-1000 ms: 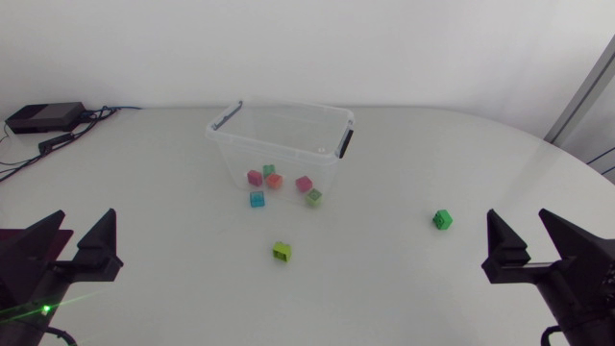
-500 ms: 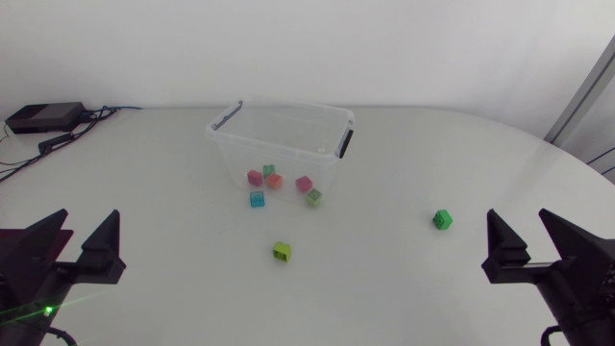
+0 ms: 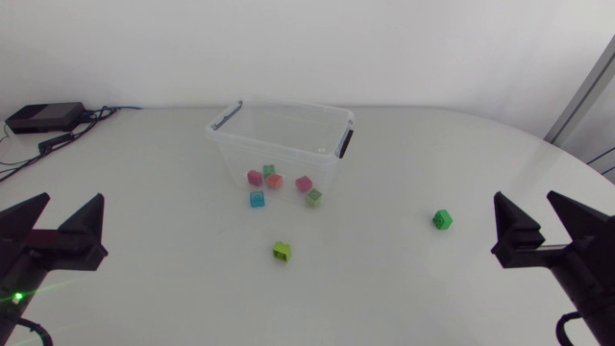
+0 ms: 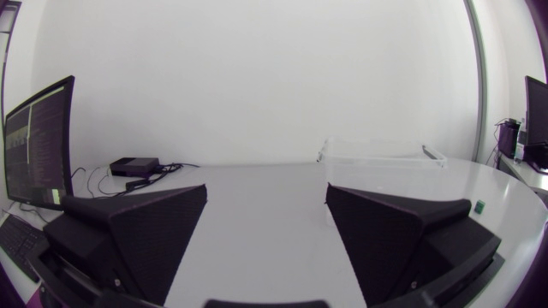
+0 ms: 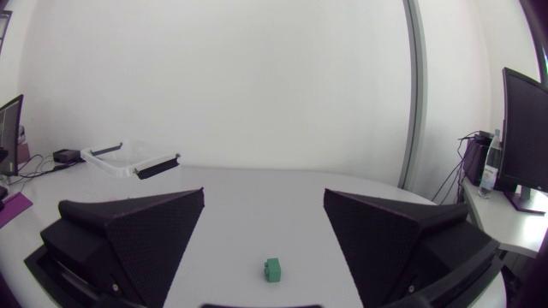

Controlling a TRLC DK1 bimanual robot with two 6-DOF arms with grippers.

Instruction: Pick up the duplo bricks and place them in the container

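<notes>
White table (image 3: 173,192) is topped by clear container (image 3: 223,144) far centre, small bricks (image 3: 275,181) clustered at it. Lime brick (image 3: 282,251) is seen near centre, green brick (image 3: 442,219) right. Left gripper (image 3: 74,200), right gripper (image 3: 524,197) are held open.

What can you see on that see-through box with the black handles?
The container is a clear plastic tub, rectangular, with no lid on and a black handle at each short end. It stands upright on the white table. Small coloured bricks show at its front wall; which ones lie inside, I cannot tell.
</notes>
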